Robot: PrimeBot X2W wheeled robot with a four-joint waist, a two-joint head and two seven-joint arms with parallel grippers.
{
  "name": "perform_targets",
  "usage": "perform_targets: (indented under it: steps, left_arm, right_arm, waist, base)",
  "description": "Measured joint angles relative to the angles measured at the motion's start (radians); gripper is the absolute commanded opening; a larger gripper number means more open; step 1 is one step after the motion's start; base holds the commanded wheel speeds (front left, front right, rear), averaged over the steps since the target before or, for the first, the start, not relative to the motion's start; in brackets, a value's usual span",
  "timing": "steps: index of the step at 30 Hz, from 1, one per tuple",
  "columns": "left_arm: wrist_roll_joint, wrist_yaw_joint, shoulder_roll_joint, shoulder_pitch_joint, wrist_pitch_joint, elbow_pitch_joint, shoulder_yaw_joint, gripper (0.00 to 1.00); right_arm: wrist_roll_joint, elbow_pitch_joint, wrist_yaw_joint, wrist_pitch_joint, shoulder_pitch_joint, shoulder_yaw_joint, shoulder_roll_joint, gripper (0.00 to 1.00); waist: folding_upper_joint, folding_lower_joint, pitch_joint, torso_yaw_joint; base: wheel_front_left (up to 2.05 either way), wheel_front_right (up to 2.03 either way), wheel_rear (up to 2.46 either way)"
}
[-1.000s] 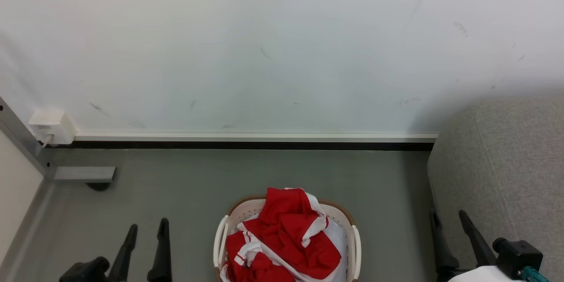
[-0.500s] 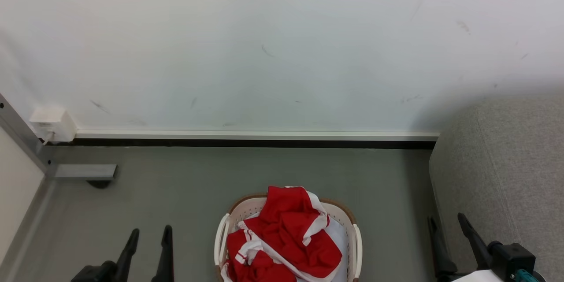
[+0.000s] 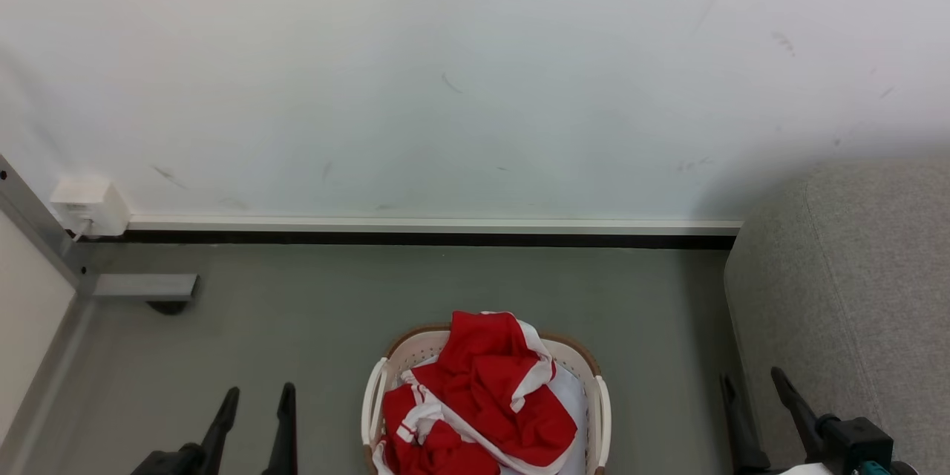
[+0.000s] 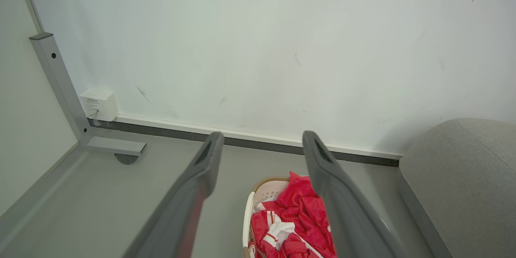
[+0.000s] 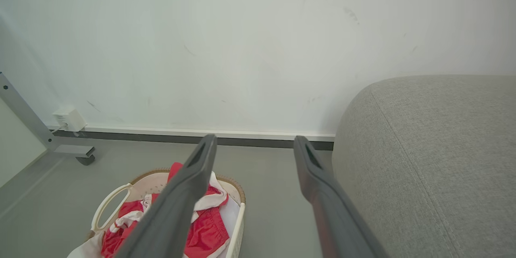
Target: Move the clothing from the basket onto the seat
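Observation:
The clothing [image 3: 482,393], red fabric with white trim, is heaped in the cream-white basket [image 3: 375,401] on the grey floor, at the bottom middle of the head view. The grey seat [image 3: 853,297] rises at the right. My left gripper [image 3: 260,392] stands open to the left of the basket, holding nothing. My right gripper [image 3: 752,378] stands open between basket and seat, also holding nothing. In the left wrist view the left gripper [image 4: 262,137] is above the clothing [image 4: 302,209] and basket [image 4: 246,217]. In the right wrist view the right gripper [image 5: 254,140] has the clothing [image 5: 205,221] to its lower left and the seat [image 5: 435,149] on the right.
A white wall with a dark baseboard [image 3: 430,241] stands behind the basket. At the left are a white socket box [image 3: 85,208] and a grey metal frame foot [image 3: 145,287] with a caster. Bare grey floor [image 3: 445,282] lies between basket and wall.
Both grippers have sunk slightly toward the bottom edge of the head view, still open. The camera has shifted a little. The clothing lies as before.

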Motion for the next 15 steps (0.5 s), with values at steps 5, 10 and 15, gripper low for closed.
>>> perform_targets:
  steps: [5,10,15]
  left_arm:
    - [-0.002,0.000,0.001,0.000,-0.006,0.000,-0.001,1.00]
    - [-0.020,0.000,0.001,0.000,-0.006,-0.001,-0.001,1.00]
    - [-0.029,0.000,0.001,0.000,-0.006,-0.003,-0.002,1.00]
  right_arm:
    - [0.008,0.013,0.000,-0.006,-0.001,-0.002,0.000,1.00]
    - [0.012,0.024,0.000,-0.006,-0.004,-0.002,-0.001,1.00]
    - [0.009,0.030,0.000,-0.006,-0.008,-0.008,-0.001,1.00]
  waist:
    - [0.0000,0.0000,-0.001,-0.001]
    - [0.0000,0.0000,0.000,-0.004]
    - [0.0000,0.0000,0.001,-0.007]
  base:
    - [0.00,0.00,0.00]
    - [0.00,0.00,0.00]
    - [0.00,0.00,0.00]
